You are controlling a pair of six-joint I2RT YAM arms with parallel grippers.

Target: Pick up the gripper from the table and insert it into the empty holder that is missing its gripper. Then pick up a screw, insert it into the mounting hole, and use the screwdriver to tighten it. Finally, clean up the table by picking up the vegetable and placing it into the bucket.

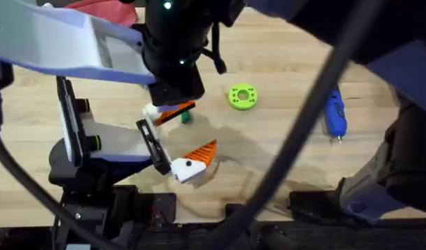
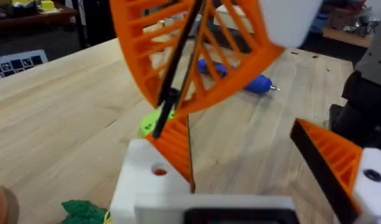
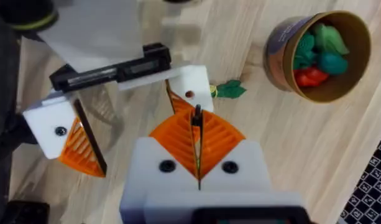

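My left gripper stands open. One of its white holders carries the orange ribbed gripper piece beside a small mounting hole. My right gripper hangs just above that holder, shut on a thin black screw whose tip points down toward the hole. The blue screwdriver lies on the table to the right. A small dark-green vegetable lies by the holder. The orange-brown bucket stands close beyond it.
The bucket holds green and red toy vegetables. A lime-green ring disc lies on the table between the grippers and the screwdriver. The left gripper's other finger points right and slightly away from the table's near edge. A dark cable crosses the overhead view.
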